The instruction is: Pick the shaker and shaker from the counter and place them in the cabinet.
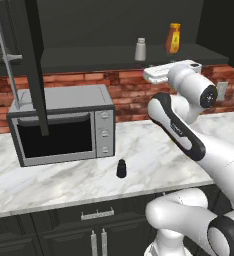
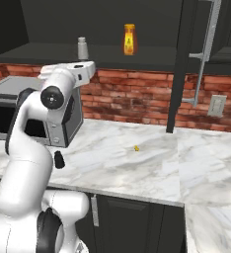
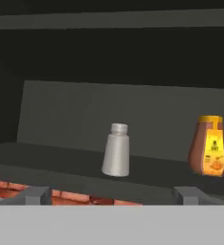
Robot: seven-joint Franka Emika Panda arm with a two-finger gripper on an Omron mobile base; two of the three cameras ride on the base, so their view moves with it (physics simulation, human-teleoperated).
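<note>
About half the job looks done. The light grey shaker (image 1: pixel 140 49) stands on the cabinet shelf (image 1: pixel 89 59), close to the shelf's front edge and just left of the orange-yellow bottle (image 1: pixel 173 38), apart from it. From the hand view it is upright, silvery cap on top, its long axis vertical and its taper narrowing upward.

The black shaker (image 1: pixel 121 168) is left to do. It stands on the bench (image 1: pixel 64 180), nearer the front edge than the brick wall, just off the microwave's (image 1: pixel 64 127) front right corner and not touching it. It too stands upright, long axis vertical, narrow end up, so a grasp from the side or from above should both suit.

The gripper (image 3: pixel 112 196) is raised to shelf height, facing the grey shaker across open air. Its 2 fingertips (image 3: pixel 36 195) sit wide in the hand view with nothing between them, so the jaws are apart and empty.

My judgement: 1 of 2 shakers is placed; what is left is to come down to the bench, take the black one, and set it on the shelf beside the first.
</note>
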